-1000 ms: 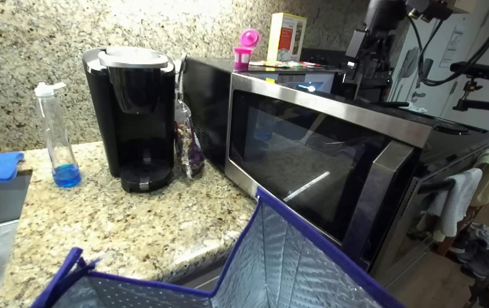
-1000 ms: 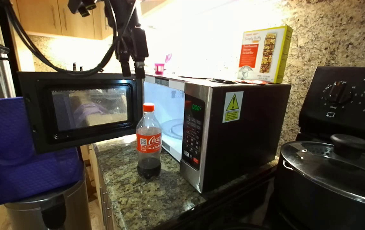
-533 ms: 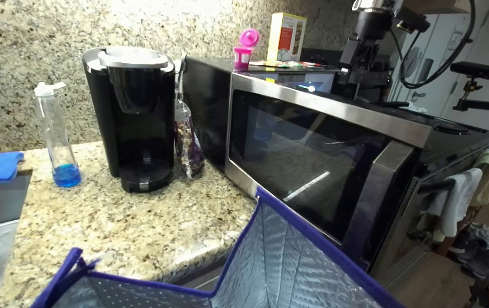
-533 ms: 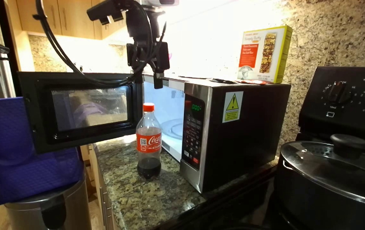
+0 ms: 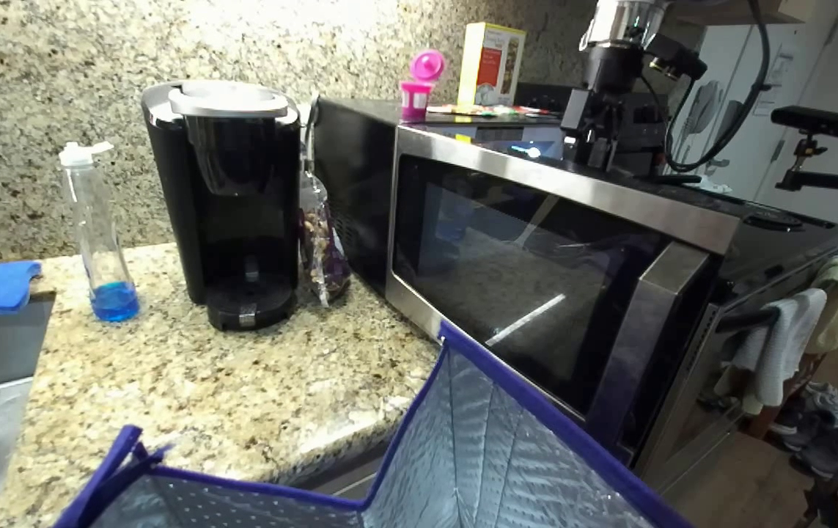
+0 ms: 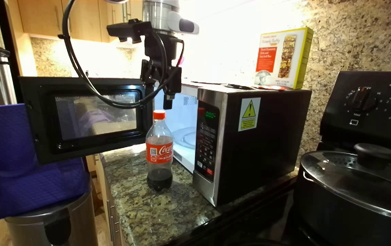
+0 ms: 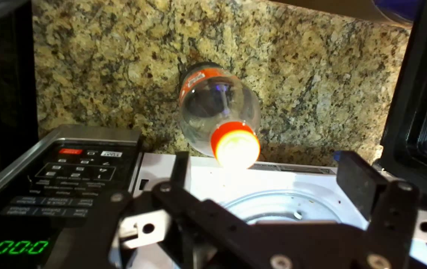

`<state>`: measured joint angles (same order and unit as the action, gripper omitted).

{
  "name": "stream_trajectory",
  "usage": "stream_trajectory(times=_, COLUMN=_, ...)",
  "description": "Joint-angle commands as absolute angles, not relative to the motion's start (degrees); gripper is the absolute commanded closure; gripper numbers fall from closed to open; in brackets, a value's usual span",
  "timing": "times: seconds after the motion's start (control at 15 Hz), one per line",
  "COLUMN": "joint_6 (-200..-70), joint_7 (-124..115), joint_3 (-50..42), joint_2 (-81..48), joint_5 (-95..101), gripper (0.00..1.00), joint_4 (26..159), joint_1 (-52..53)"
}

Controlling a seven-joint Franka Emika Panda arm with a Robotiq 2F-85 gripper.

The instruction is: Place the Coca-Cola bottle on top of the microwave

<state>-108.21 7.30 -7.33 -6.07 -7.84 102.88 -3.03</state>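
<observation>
The Coca-Cola bottle (image 6: 159,150) stands upright on the granite counter, in front of the microwave (image 6: 257,147). It has a red cap, a red label and dark cola at the bottom. The microwave door (image 6: 86,118) stands open, its inside lit. In an exterior view the door (image 5: 521,257) hides the bottle. My gripper (image 6: 161,99) points down, just above cap height, near the microwave opening. In the wrist view my gripper (image 7: 265,160) is open, fingers wide apart with nothing held. The bottle (image 7: 219,101) shows there beyond the fingertips, its cap nearer the left finger.
A snack box (image 6: 281,59), flat packets and a pink pod cup (image 5: 416,99) are on the microwave top. A lidded pot (image 6: 356,191) stands on the stove. A purple bag (image 6: 24,164) is beside the open door. A black coffee maker (image 5: 243,169) stands beside the microwave.
The arm and gripper have come down, closer to the bottle and the microwave opening. The gripper has shifted sideways in both exterior views. The bottle and microwave have not moved.
</observation>
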Motion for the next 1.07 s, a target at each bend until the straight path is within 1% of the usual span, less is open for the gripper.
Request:
stream_trajectory(times=0.0, joint_6=-105.9, joint_7=3.7, joint_3=-6.4, joint_2=-7.5, joint_5=-10.1, gripper=0.0, joint_4=101.2, joint_1=-4.3)
stream_trajectory(times=0.13, joint_6=-105.5, joint_7=3.3, joint_3=-6.3, joint_2=-8.5, joint_5=-11.0, gripper=0.0, joint_4=100.4, joint_1=-4.3)
stream_trajectory(times=0.53, joint_6=-103.7, joint_7=-8.3, joint_3=-6.9, joint_2=-10.4, joint_5=-9.9, gripper=0.0, joint_4=98.5, joint_1=-4.5)
stream_trajectory(times=0.6, joint_6=-103.1, joint_7=-8.6, joint_3=-6.9, joint_2=-10.8, joint_5=-10.1, gripper=0.25, joint_4=97.9, joint_1=-4.7)
stream_trajectory(times=0.67, joint_6=-102.5, joint_7=-8.8, joint_3=-6.9, joint_2=-11.2, joint_5=-10.3, gripper=0.27, joint_4=97.3, joint_1=-4.8)
stream_trajectory(times=0.73, joint_6=-101.8, joint_7=-9.6, joint_3=-6.9, joint_2=-11.5, joint_5=-10.1, gripper=0.33, joint_4=96.8, joint_1=-4.9)
stream_trajectory(times=0.8, joint_6=-101.3, joint_7=-10.1, joint_3=-7.0, joint_2=-11.7, joint_5=-10.0, gripper=0.42, joint_4=96.4, joint_1=-4.9)
stream_trajectory(times=1.0, joint_6=-99.6, joint_7=-11.5, joint_3=-7.0, joint_2=-12.4, joint_5=-9.8, gripper=0.61, joint_4=95.2, joint_1=-5.1)
